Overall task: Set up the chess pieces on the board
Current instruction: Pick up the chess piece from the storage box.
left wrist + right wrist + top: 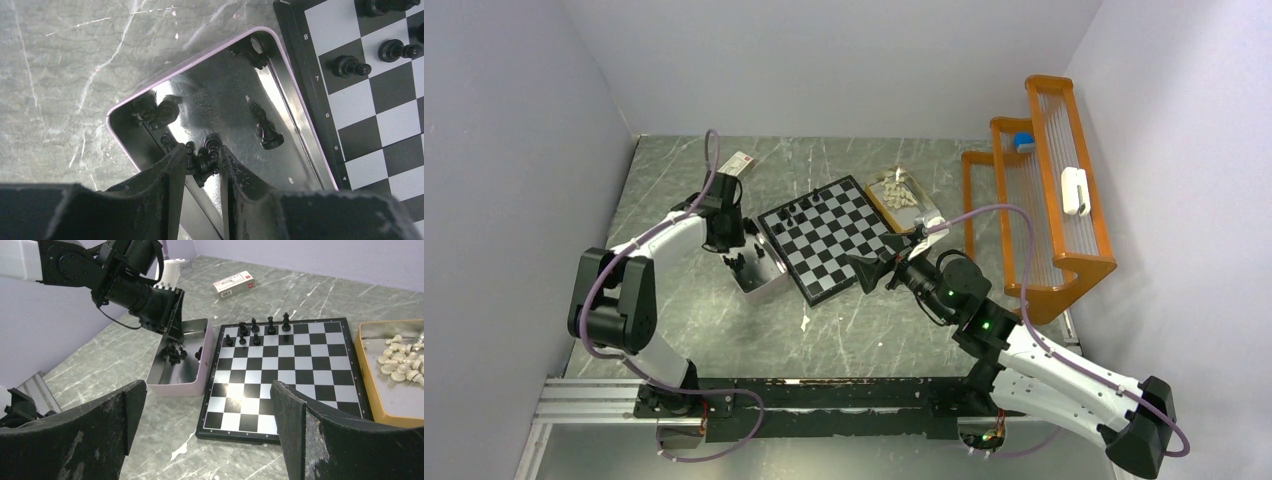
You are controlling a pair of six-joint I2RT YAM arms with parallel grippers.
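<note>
The board [834,240] lies mid-table, with several black chess pieces [255,332] standing along its far-left corner. More black pieces lie in a pink-rimmed metal tin [120,107] just left of the board [380,105]. My left gripper [204,162] reaches down into that tin. Its fingers are closing around a small clump of two black pieces [207,155]. My right gripper [207,410] hovers wide open over the board's near edge [285,432] and holds nothing.
A tan tray [367,385] with several cream-white chessmen [400,365] sits against the board's right side. Far left lies a white box [234,282]. An orange stepped rack [1044,200] stands along the right wall.
</note>
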